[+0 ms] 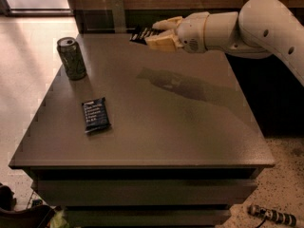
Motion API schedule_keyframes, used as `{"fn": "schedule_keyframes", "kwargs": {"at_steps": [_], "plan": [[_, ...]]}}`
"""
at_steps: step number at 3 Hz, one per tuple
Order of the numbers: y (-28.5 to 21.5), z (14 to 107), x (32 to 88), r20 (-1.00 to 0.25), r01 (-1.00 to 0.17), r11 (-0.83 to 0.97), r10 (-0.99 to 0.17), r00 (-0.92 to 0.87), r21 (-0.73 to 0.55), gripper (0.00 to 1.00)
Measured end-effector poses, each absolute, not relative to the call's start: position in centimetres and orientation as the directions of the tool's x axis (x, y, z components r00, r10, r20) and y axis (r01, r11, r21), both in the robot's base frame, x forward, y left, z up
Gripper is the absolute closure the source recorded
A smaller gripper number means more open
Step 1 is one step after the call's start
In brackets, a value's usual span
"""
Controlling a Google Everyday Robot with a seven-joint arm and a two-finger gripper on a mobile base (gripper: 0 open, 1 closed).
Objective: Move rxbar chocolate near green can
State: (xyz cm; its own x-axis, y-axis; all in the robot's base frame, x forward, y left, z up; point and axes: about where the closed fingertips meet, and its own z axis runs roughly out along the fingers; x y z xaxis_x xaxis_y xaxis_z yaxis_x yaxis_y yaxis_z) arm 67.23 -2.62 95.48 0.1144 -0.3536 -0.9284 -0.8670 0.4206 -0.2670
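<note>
The two tan fingers pinch one end of the rxbar chocolate. One finger is above it and one is below, pressed close on the pack. There is just one rxbar chocolate, a small black pack with white letters. Its free end sticks out toward the side where the green can is.

The gripper hangs up in the air. It is to the right of the green can and a little farther back, well apart from it. One thick white arm reaches in behind the gripper, from far to the right of the can.

There is one green can. It stands up straight on the table.

There is one dark blue bar. It lies flat on the table, in front of the can and a bit to its right, near it but not touching. It is not on the straight way between the can and the held pack.

The arm's dark shadow falls on the table top, to the right of the can. One small striped stick lies on the floor, far right of the can and lower down.
</note>
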Motion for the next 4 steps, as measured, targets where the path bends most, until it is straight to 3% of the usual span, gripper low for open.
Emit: {"fn": "schedule_keyframes", "kwargs": {"at_steps": [2,4], "plan": [[6.0,92.2,65.0,-0.885,-0.938,0.227,-0.444,0.140,-0.263,1.00],[11.7,87.9,64.0,-0.855,-0.964,-0.049,-0.453,0.253,-0.260,1.00]]}}
